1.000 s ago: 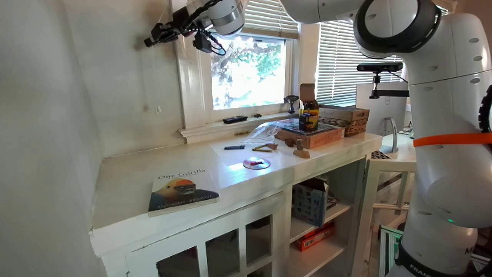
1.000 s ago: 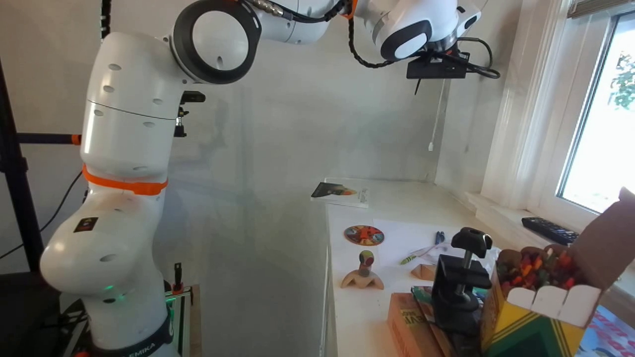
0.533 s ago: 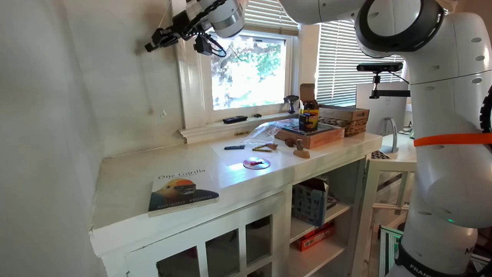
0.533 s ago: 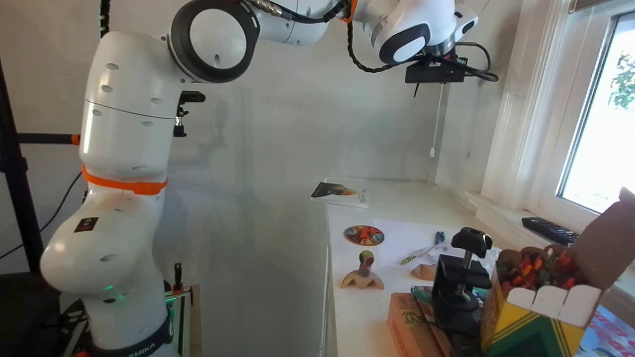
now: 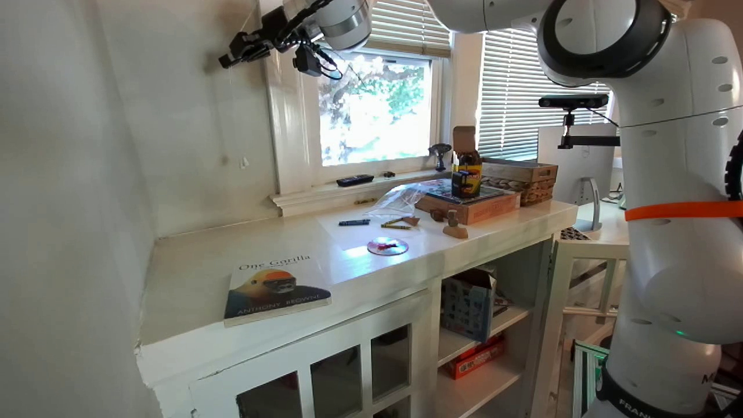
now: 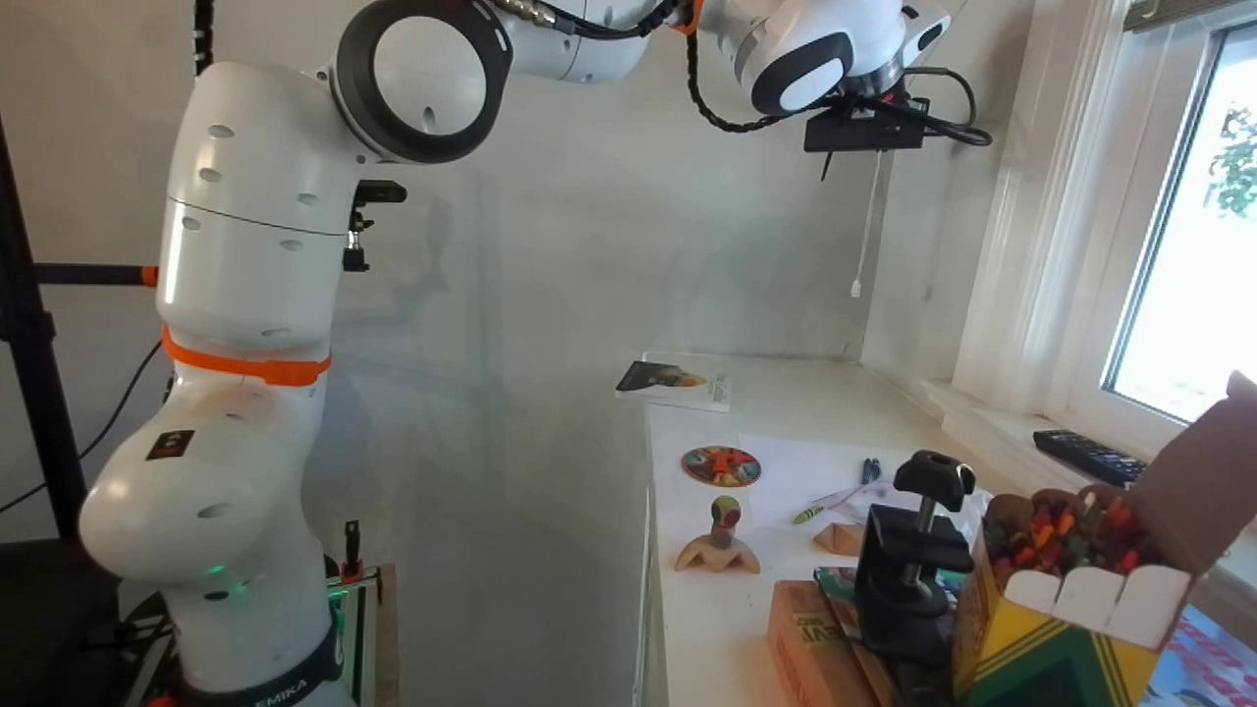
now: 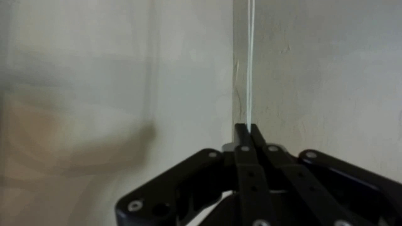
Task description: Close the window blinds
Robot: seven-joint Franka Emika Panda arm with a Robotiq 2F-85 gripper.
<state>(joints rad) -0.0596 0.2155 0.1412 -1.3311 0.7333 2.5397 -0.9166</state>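
A: Where the plain wall (image 5: 186,133) runs at left, what's the tool (image 7: 248,129) got?
B: A cord (image 7: 250,62). Its fingertips (image 7: 240,130) press together on it in the wrist view. Cord goes up from there; the white end (image 5: 244,163) hangs lower, above the surface (image 5: 197,249), in both exterior views.
A: Below?
B: A book (image 5: 278,293), "One Gorilla," lying flat, cover up, near the front edge.
A: And the blinds (image 5: 403,26)?
B: Next right, in an exterior view, covering the upper part of the window (image 5: 377,116). Thin white slats, bottom edge partway down. A remote (image 5: 355,180) on the sill (image 5: 307,195) underneath.
A: Middle of the surface?
B: Some crayons (image 5: 395,226), round disc (image 5: 388,247), clear plastic bag (image 5: 400,200), little wooden toy (image 5: 455,232). Then a crayon box (image 6: 1065,638), lid up, packed full, black clamp (image 6: 908,579) just beside it.
A: Lower down?
B: Under the surface, shelves (image 5: 487,389): blue-grey box (image 5: 464,307) on the upper, red box (image 5: 476,360) on the lower.
A: Far right?
B: A basket (image 5: 537,193), wooden tray (image 5: 516,172) on top; right-hand blinds (image 5: 505,87) hang behind it and behind a monitor (image 5: 563,168). Last, the robot arm (image 5: 662,255), its upper part reaching back left toward the tool.
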